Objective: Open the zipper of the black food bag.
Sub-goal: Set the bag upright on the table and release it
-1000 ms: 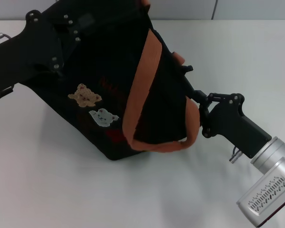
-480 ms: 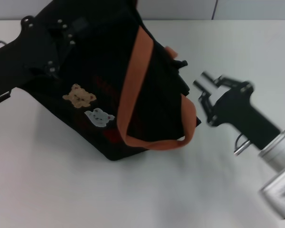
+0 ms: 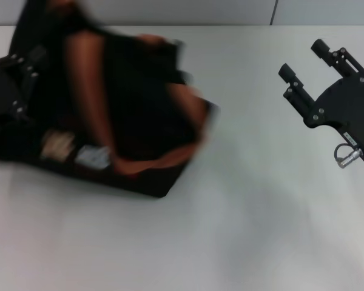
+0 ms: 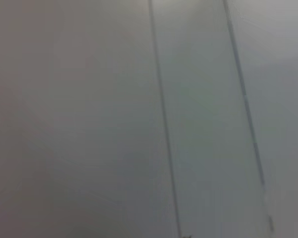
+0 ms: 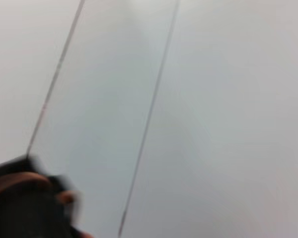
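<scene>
The black food bag (image 3: 139, 121) lies smeared by motion on the left half of the white table, its orange handles (image 3: 91, 103) draped over it and the two bear patches (image 3: 57, 144) facing front. I cannot make out the zipper in the blur. My left gripper (image 3: 15, 91) is at the bag's left end, pressed against the fabric. My right gripper (image 3: 303, 59) hangs open at the far right, well clear of the bag, nothing between its fingers. A corner of the bag (image 5: 25, 203) shows in the right wrist view.
White table (image 3: 261, 212) stretches between the bag and my right arm. A grey panelled wall (image 3: 230, 11) runs behind the table's far edge. The left wrist view shows only pale panels with seams (image 4: 164, 124).
My right gripper has drawn away from the bag's right end, up and to the right, and now stands open. The bag has swung left and dropped lower onto the table.
</scene>
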Controlling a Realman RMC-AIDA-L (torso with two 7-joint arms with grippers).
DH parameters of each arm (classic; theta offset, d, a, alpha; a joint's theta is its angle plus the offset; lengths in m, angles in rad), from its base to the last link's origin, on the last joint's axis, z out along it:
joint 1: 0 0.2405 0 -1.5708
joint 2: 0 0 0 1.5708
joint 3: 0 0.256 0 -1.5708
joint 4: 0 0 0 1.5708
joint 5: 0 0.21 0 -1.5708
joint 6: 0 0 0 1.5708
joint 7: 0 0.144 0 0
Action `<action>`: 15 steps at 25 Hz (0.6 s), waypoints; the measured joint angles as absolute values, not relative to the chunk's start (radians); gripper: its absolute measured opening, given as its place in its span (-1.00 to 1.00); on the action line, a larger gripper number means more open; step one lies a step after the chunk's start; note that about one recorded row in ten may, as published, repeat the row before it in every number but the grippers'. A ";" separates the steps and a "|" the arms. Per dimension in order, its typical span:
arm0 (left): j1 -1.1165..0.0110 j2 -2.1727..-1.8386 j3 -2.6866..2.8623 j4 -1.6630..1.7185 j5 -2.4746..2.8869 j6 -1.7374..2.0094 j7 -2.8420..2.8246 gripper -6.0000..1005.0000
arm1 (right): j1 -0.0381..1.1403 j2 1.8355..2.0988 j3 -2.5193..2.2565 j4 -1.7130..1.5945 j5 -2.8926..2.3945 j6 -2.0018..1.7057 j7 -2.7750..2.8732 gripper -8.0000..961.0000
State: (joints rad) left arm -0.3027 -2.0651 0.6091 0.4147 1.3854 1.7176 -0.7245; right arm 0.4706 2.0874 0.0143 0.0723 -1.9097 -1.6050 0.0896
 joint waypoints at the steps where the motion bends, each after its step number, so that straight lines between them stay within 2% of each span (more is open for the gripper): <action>1: -0.295 -2.065 0.591 0.391 1.385 1.717 -0.714 -0.97 | 0.477 2.088 0.025 0.075 -1.910 -1.588 0.092 0.11; 6: -0.272 -2.071 0.528 0.258 1.381 1.718 -0.640 -0.97 | 0.498 2.090 0.041 0.082 -1.909 -1.550 0.106 0.20; 15: -0.321 -2.076 0.520 0.096 1.381 1.814 -0.571 -0.96 | 0.503 2.091 0.051 0.084 -1.908 -1.545 0.136 0.32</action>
